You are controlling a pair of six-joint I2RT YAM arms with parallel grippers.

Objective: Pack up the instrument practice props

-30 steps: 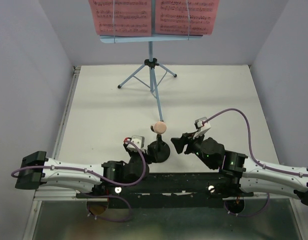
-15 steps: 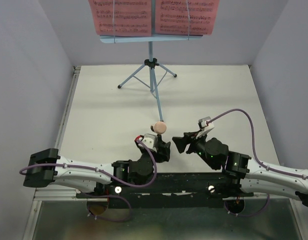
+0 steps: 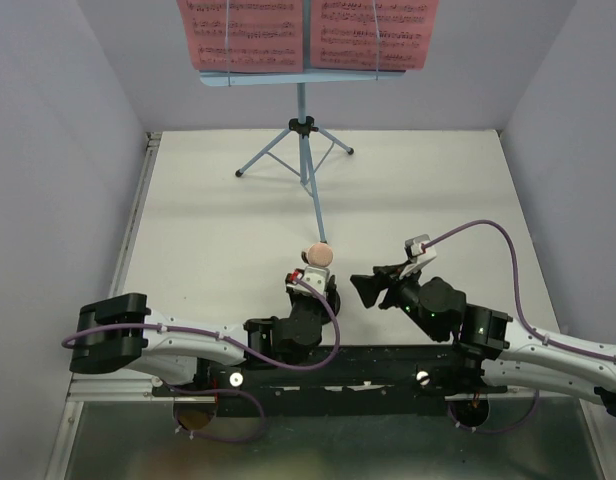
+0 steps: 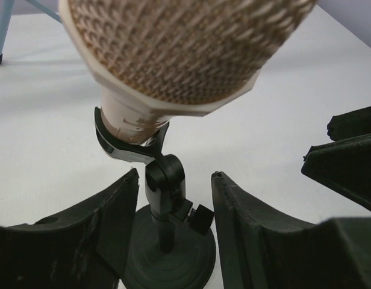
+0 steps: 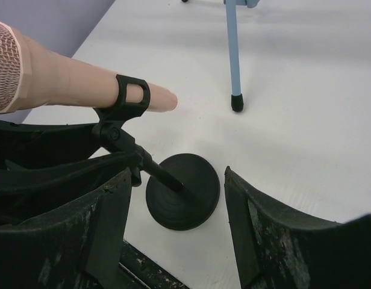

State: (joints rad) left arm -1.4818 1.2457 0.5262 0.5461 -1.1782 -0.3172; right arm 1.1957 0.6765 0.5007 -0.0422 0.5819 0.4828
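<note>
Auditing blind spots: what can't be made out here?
Top view: two pink sheet-music pages cut by the upper edge, notes too small.
Top view: left hand mostly hides the short black round-based mic stand.
Left wrist: beige-pink toy microphone blurred, cropped at top.
Right wrist: light-blue tripod music stand cropped by the top edge; only lower legs show.

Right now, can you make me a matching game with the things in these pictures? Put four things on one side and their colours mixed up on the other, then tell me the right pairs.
Things:
1. microphone
2. mic stand
3. music stand
4. pages

Colours:
A. light blue
B. black
C. pink with printed notes
D. beige with a mesh head

Pairs: 1-D, 2-B, 3-A, 4-C.
</note>
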